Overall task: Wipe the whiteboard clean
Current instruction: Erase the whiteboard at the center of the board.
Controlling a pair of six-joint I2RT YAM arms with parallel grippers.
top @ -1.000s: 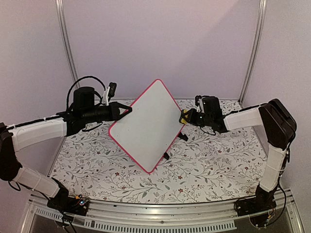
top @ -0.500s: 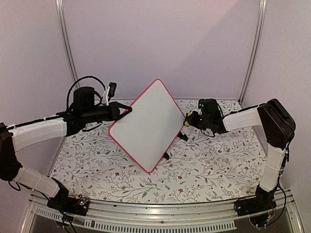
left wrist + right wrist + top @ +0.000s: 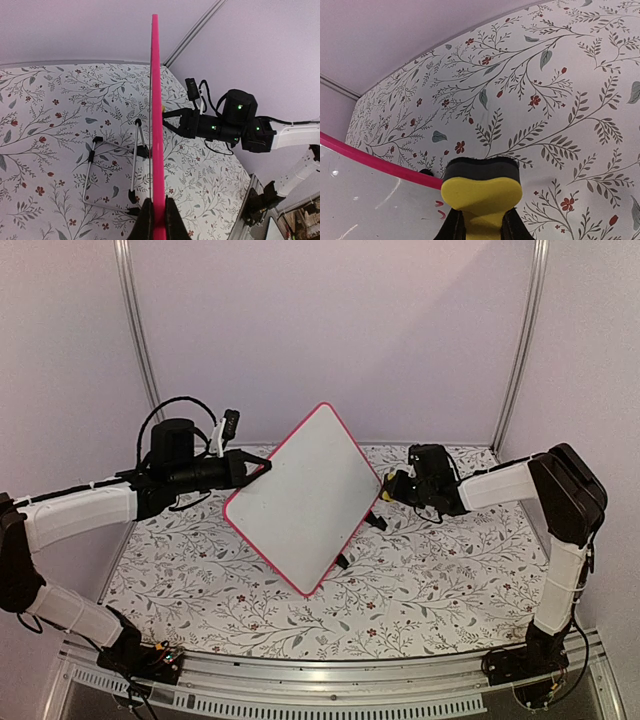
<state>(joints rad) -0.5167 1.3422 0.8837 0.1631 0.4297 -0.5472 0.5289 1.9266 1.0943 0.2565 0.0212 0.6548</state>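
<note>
1. Top external view, table (image 3: 450,580): floral surface beneath both arms.
2. Whiteboard (image 3: 300,500): between the arms, tilted diamond-wise on one corner. Whether the low corner touches the table cannot be told. Judged light, thin and stiff with a slick face. Best held by the pink frame, as it may swing under wiping pressure.
3. Left tool (image 3: 159,220): pressed together on the frame's left edge.
4. Right tool (image 3: 481,227): pinching the yellow eraser (image 3: 481,192), which sits just beside the board's right rim.

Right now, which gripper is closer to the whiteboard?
Left. The left gripper is clamped on the left edge of the whiteboard, holding it up. The right gripper, holding the yellow eraser, sits just off its right corner; contact is unclear.
</note>
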